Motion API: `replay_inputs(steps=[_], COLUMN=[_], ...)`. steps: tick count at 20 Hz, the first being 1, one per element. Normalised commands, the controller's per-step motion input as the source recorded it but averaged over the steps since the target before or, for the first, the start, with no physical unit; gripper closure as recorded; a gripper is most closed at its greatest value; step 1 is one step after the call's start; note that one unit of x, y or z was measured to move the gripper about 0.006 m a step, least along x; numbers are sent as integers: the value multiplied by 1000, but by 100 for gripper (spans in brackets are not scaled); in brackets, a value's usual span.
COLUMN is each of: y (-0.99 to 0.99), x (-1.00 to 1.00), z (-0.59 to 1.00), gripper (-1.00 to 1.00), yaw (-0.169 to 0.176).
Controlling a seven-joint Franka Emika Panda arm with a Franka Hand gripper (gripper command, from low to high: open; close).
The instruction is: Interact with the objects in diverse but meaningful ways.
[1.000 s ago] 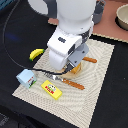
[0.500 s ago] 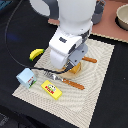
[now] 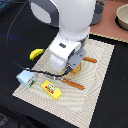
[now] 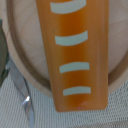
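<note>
On the exterior view's left, a small yellow banana (image 3: 35,53) is seen lying on the dark tabletop just off the left edge of a pale woven mat (image 3: 102,75). Near the mat's front-left corner a small light-blue box (image 3: 25,78) is placed, and just to its right a flat yellow box with a red label (image 3: 51,89) is laid at a slant, close to the mat's front edge. Further right, a wooden-handled utensil (image 3: 73,84) is laid on the mat, its handle orange-brown. The middle of the mat is covered by the white arm, whose gripper (image 3: 75,64) is lowered close to the surface; its fingers are hidden behind the wrist housing, so whether the jaws are wide or narrow cannot be told. A second orange-brown handle (image 3: 90,60) is shown protruding to the right of the gripper. In the wrist view, a golden-brown scored bread loaf (image 4: 75,52) is seen filling most of the frame, rested on a round wooden plate (image 4: 25,45), directly beneath the camera; only one fingertip is visible, at the frame's left edge, so contact cannot be judged. A metal utensil (image 4: 22,95) is seen beside the plate's rim. At the tabletop's far right corner a beige bowl (image 3: 122,16) is stood.
</note>
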Motion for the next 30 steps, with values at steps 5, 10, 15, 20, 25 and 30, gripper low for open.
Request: replay_inputs(steps=[5,10,15,20,25,30], y=[77,91,131,109,132,171], x=[-192,-168,-126,-186,-201,-103], z=[-229,-110,-30,-153,-217,-49], gripper=[-100,-100,-100,-100,-100,100], yaw=[51,49,44,47,50,52])
